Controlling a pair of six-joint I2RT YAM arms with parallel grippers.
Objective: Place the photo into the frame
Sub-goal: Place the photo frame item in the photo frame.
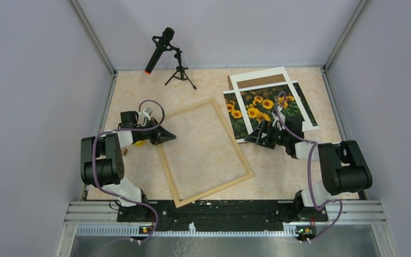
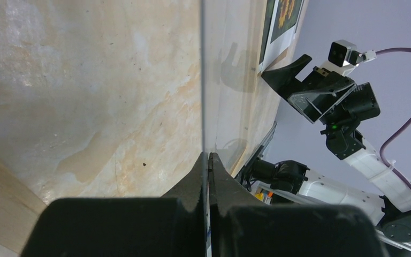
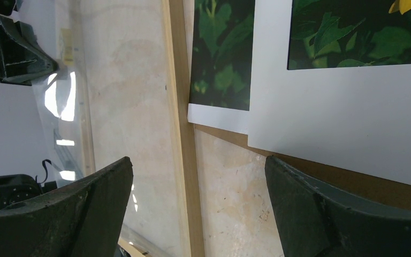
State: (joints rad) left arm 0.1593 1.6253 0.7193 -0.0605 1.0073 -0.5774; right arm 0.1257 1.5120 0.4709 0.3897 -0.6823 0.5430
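Tabletop (image 1: 139, 85): left tool (image 2: 208, 156) closed, right tool (image 3: 198, 159) spread wide

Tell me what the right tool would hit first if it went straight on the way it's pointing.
The right tool would likely meet the frame's rail first, beside the photo's corner; depth is unclear.

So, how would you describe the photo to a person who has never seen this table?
Go to the far right corner of the table, beyond the light wooden frame, where a few flat sheets are stacked. The photo lies between the white mat above and the brown board below. Only it carries a picture: yellow sunflowers on dark green leaves.
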